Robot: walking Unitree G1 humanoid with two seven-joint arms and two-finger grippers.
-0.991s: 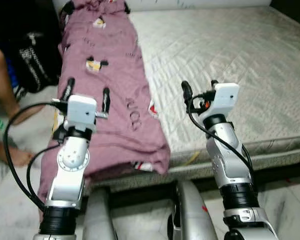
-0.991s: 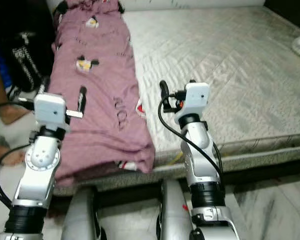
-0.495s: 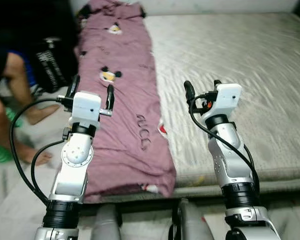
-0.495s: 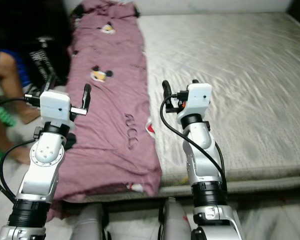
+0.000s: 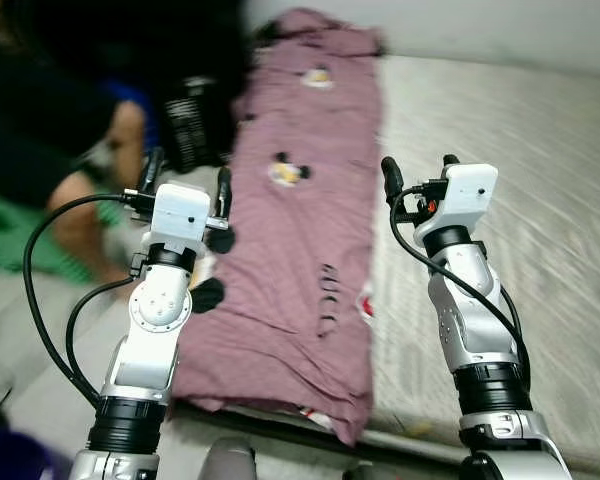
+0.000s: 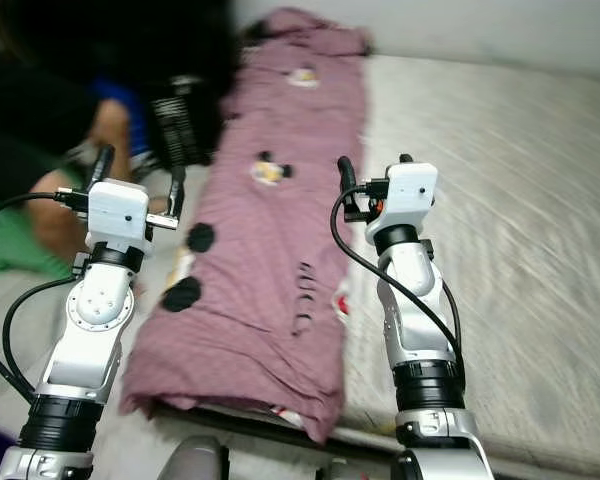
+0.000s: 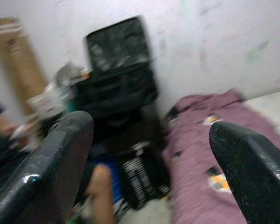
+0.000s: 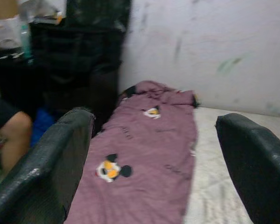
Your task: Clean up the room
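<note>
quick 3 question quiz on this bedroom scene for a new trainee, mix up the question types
1. True or false: the left gripper is shut on the purple blanket.
2. The blanket lies along which side of the mattress, as the head views show it: A) left B) right C) across the middle
3. Fill in: beside the bed, on the robot's left, sits a ____.

Key: 1 false, both it and the right gripper are open and hold nothing; 2 A; 3 person.

Purple blanket along mattress edge; left gripper, right gripper raised, open.
</note>
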